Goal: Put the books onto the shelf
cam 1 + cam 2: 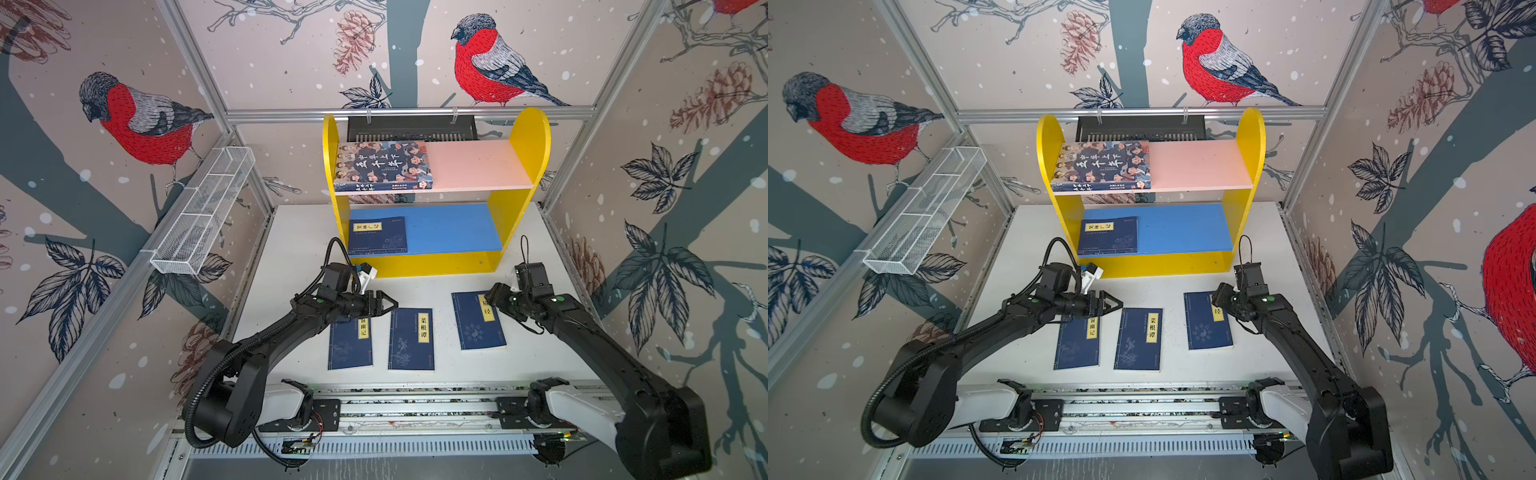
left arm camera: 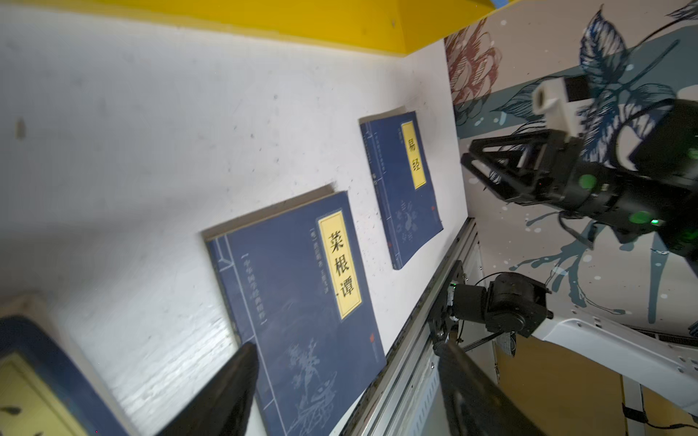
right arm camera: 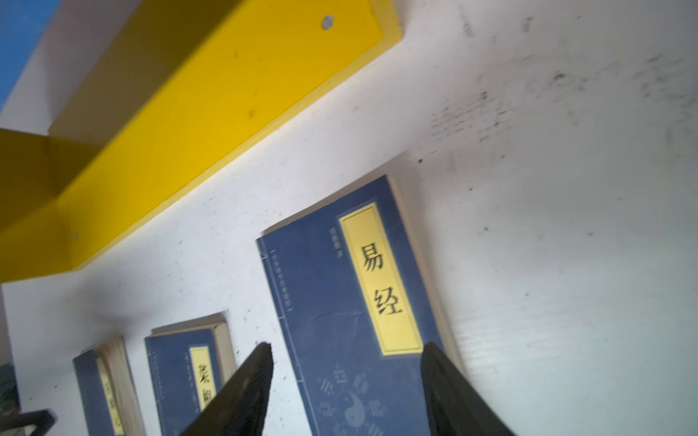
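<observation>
Two of the five books are shelved. The thick cartoon-cover book [image 1: 382,166] with white characters lies flat on the pink upper board [image 1: 478,164] of the small yellow two-tier shelf [image 1: 528,137]. One thin navy-blue book [image 1: 377,236] with a yellow title label lies on the blue lower board [image 1: 453,226]. Three more like it lie flat on the white tabletop [image 1: 415,286] in front of the shelf, not touching it: the left book [image 1: 350,347], the middle book [image 1: 411,340] and the right book [image 1: 478,322].

My left claw [image 1: 388,303] hangs spread and empty above the far ends of the left and middle books. My right claw [image 3: 347,351], also spread and empty, hangs over the right book's labelled side.

I judge I am lining up the next pick. A thin, flat book offers little to bite, so I should lower one finger beside an edge and work under it.
</observation>
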